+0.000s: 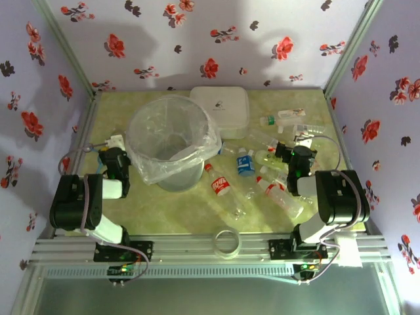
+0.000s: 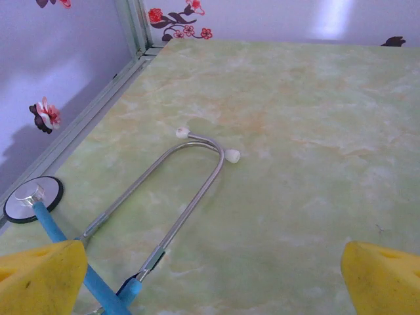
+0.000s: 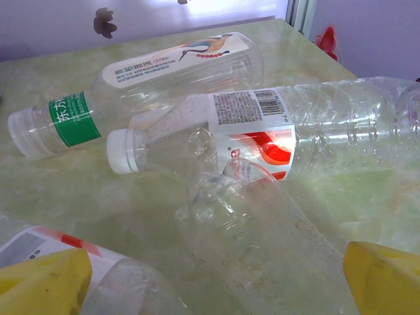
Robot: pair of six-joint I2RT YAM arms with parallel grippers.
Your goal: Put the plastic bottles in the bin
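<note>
Left end effector (image 1: pixel 113 157): released, jaws spread wide and holding nothing; it sits low over the desk (image 1: pixel 190 220), left of the bin. In its wrist view the yellow fingertips (image 2: pixel 39 275) frame desk with a stethoscope on it.
Stethoscope (image 2: pixel 197 177): lies flat on the desk ahead of the left end effector; no part of the task, best left alone.
Bin (image 1: pixel 172 98): stands upright at centre-left, bag liner crinkled over the rim; no bottle can be made out inside.
White box (image 1: pixel 220 105): behind the bin on its right, just beside it.
Plastic bottles (image 1: pixel 220 185): all lying on the desk to the right of the bin, a red-labelled and a blue-labelled one (image 1: pixel 245 163) nearest it, the others clustered further right.
Right end effector (image 1: pixel 289 154): released, jaws wide, poised over the cluster. Its wrist view shows an unlabelled clear bottle (image 3: pixel 249 236) lying between the fingertips.
Neighbours: a white-capped bottle with a red-and-white label (image 3: pixel 249 131) touches the clear one; a green-banded bottle (image 3: pixel 72 118) lies behind.
Step in hand: first pick, judging by the seemingly empty bin.
Doing it well: straddle the clear bottle across its body, not its length, close gently since thin plastic crumples and slips, then lift straight up before swinging left to the bin.
</note>
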